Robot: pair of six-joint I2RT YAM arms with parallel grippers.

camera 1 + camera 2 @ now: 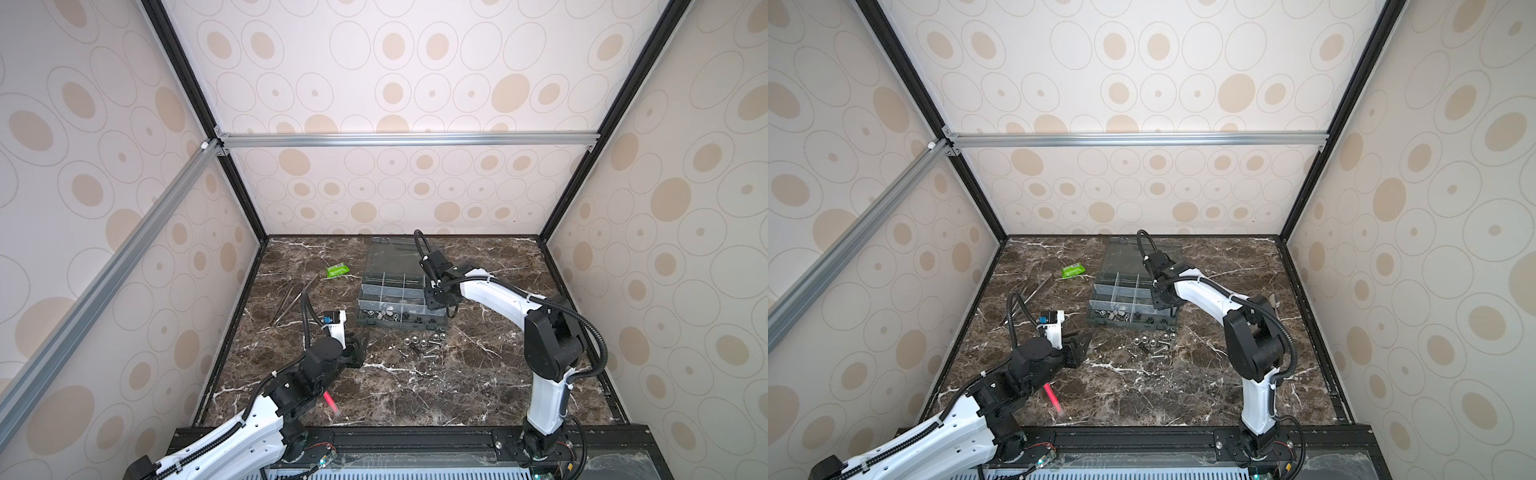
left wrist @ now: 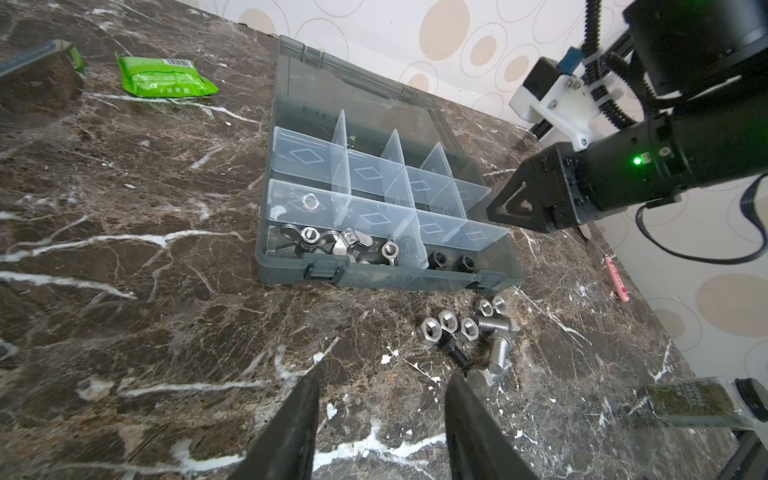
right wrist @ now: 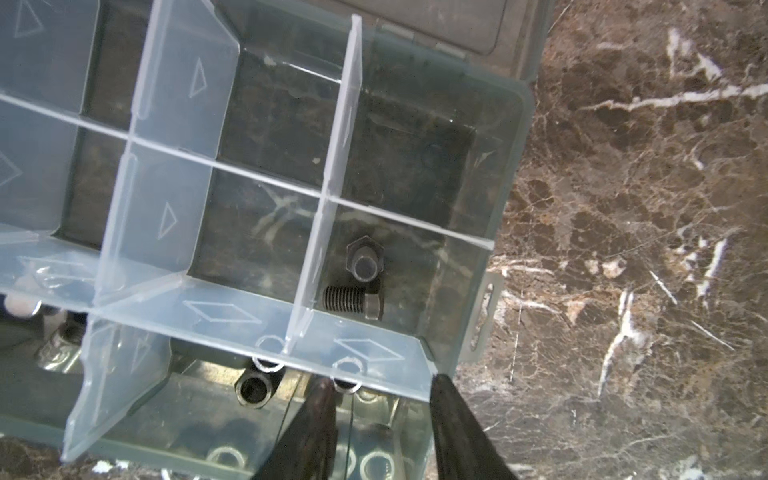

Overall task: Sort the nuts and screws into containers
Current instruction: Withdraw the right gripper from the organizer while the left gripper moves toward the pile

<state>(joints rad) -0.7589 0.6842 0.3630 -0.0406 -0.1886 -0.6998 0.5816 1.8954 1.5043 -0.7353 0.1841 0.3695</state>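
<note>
- Left hand (image 1: 362, 351), spread and empty, hovers at nine o'clock of the loose nuts (image 1: 410, 341) and screws (image 1: 428, 355), ready to pick.
- Right hand (image 3: 380, 380), spread and empty, hangs over the organiser box's (image 3: 511, 166) three-o'clock compartment (image 3: 399, 266), where black screws (image 3: 357, 286) belong.

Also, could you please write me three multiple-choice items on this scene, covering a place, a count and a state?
1. Where does the loose pile of silver nuts and screws lie relative to the organiser box?
A. Behind it
B. On top of it
C. On the table in front of it

2. How many black screws lie in the right-edge compartment seen in the right wrist view?
A. Two
B. None
C. Five

3. How is the box's clear lid?
A. Shut and latched
B. Open, laid back flat
C. Taken off

Answers:
1 C: the pile sits on the marble by the box's latch side.
2 A: one stands upright and one lies on its side.
3 B: the compartments are uncovered and the lid lies flat behind them.
</note>
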